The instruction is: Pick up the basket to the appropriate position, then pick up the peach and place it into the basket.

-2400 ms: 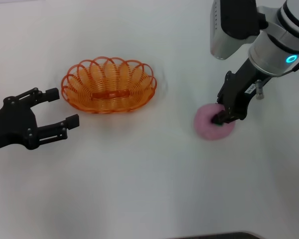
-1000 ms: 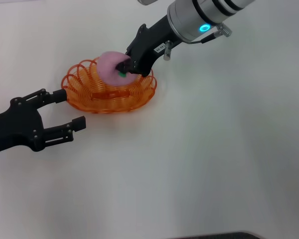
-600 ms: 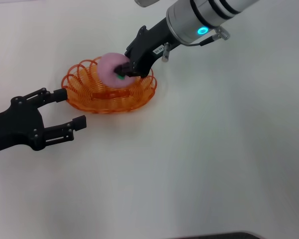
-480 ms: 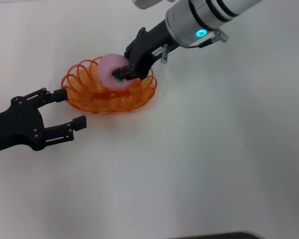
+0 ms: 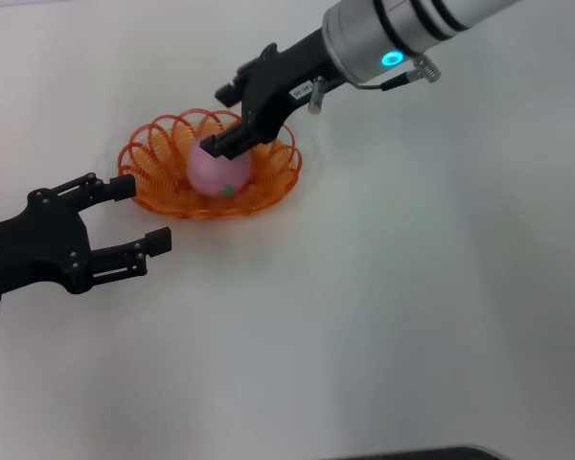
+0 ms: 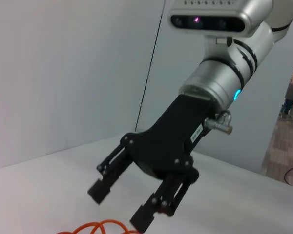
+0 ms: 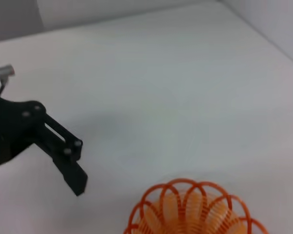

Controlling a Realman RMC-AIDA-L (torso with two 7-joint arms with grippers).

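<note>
The orange wire basket (image 5: 280,171) sits on the white table, left of centre in the head view. Inside it rests the pink peach (image 5: 220,172), its small green mark facing forward. My right gripper (image 5: 222,119) hovers just above the peach, open, with nothing between its fingers. The left wrist view shows that same right gripper (image 6: 120,206) spread open over a sliver of basket rim (image 6: 98,227). My left gripper (image 5: 142,213) stands open close to the basket's front left, holding nothing. In the right wrist view, one of its fingers (image 7: 68,163) shows beside the basket rim (image 7: 185,207).
White tabletop (image 5: 412,307) stretches bare to the right and front of the basket. A dark edge shows at the table's near side.
The right gripper carried the peach from the table's right to the basket, then opened; the peach now lies in the basket. The left gripper edged slightly toward the basket.
</note>
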